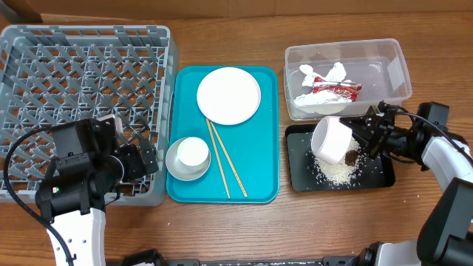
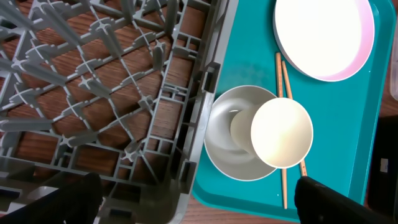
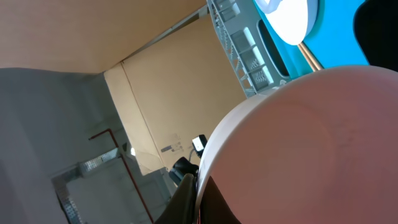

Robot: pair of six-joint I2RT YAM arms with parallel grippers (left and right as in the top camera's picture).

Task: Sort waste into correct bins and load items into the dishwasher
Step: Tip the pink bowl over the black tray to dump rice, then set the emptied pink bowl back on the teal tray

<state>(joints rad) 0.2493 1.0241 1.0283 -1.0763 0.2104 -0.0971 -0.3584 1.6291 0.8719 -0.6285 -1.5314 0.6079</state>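
Leftmost on the table, rack (image 1: 81,74): grey lattice, no label seen. Nothing loaded in it.
Teal tray (image 1: 259,170) just beside rack, no markings.
Tub (image 1: 384,70), clear, far right; black tray (image 1: 299,170) just in front of it.
Plate (image 1: 229,94) flat on teal tray, far end. Bowl (image 1: 174,166) on near end, cup (image 1: 193,151) standing in it. Chopsticks (image 1: 225,164) lie between plate and tray's near edge, beside bowl.
Wrapper (image 1: 338,89), red and white, in tub; its print is too small to read. Napkin (image 1: 314,102) in tub under it.
Rice (image 1: 336,172) scattered on black tray; brown lump (image 1: 349,157) beside it.

Left arm: hunched over rack's near right corner, left claw (image 1: 137,161) aimed toward bowl, spread wide, fingers (image 2: 329,202) gripping nothing.
Right arm: comes in from right edge, wrist rolled. Right claw (image 1: 367,135) is pinched on the rim of the dish (image 1: 331,138), which is held tilted above black tray, over rice. Lower right of its wrist view is filled by the dish's pinkish underside.
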